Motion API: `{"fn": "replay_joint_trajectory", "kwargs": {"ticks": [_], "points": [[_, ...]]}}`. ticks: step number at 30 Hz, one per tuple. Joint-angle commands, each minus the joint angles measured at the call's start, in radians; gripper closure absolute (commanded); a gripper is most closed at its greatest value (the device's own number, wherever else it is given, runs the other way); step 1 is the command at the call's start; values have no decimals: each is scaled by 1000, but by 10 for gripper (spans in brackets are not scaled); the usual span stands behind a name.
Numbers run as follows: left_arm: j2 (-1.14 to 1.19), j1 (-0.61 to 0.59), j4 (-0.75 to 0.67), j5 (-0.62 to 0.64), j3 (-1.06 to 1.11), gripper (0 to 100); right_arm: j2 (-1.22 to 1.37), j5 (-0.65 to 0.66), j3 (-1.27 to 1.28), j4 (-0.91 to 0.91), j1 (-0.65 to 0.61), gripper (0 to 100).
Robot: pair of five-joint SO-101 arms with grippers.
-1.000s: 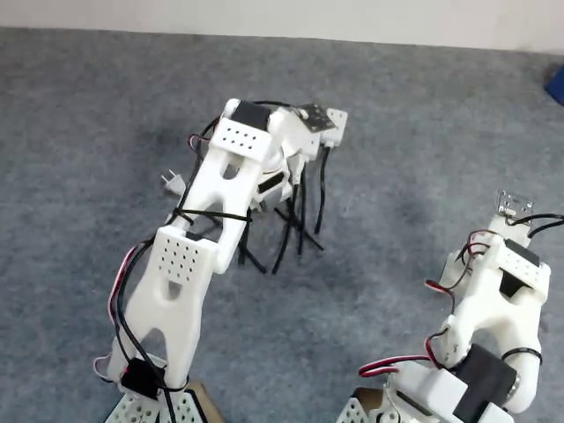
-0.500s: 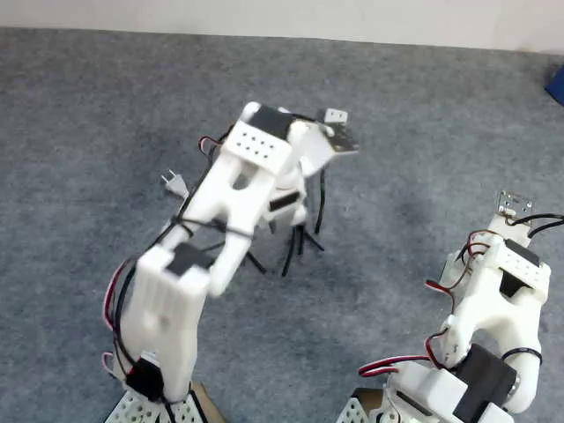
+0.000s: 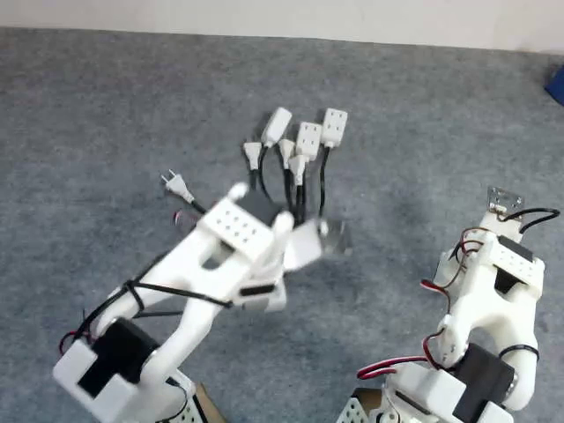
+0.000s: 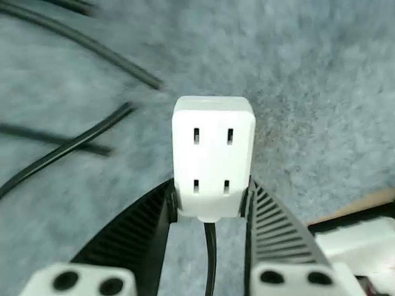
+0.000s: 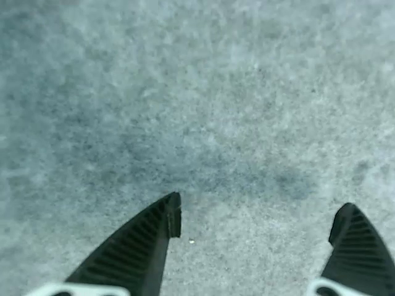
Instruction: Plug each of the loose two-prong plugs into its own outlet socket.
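Observation:
My left gripper point(image 4: 212, 198) is shut on a white outlet socket point(image 4: 213, 161) with two pairs of slots, held above the carpet; a black cord runs from its base. In the high view this gripper point(image 3: 248, 293) hovers near the middle with the socket point(image 3: 301, 246) in it. Beyond it lie three white sockets point(image 3: 308, 138) with black cords, and small plugs point(image 3: 253, 154) beside them. A loose two-prong plug point(image 3: 176, 185) lies apart to the left. My right gripper point(image 5: 259, 213) stands open over bare carpet at the right side point(image 3: 504, 204).
Black cords point(image 4: 68, 148) trail across the grey carpet point(image 3: 414, 150) under my left arm. A pale wall edge runs along the far side, and a blue object point(image 3: 557, 84) sits at the far right edge.
My left arm has drawn back toward the near side with the socket in its grip, uncovering the sockets and plugs it was over. The right arm has barely moved.

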Motion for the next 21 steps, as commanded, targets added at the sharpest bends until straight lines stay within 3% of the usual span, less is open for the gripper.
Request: {"fn": "replay_joint_trajectory", "kwargs": {"ticks": [1,10,17,21], "points": [[-71,4,-169,-81,194,989,-5,15,-4,10,-15,630],[-71,4,-269,-109,226,979,-15,15,-5,41,-15,630],[-81,5,-157,-84,206,718,-16,15,-5,41,-15,630],[-81,24,-98,-86,202,696,-15,15,-5,41,-15,630]]}}
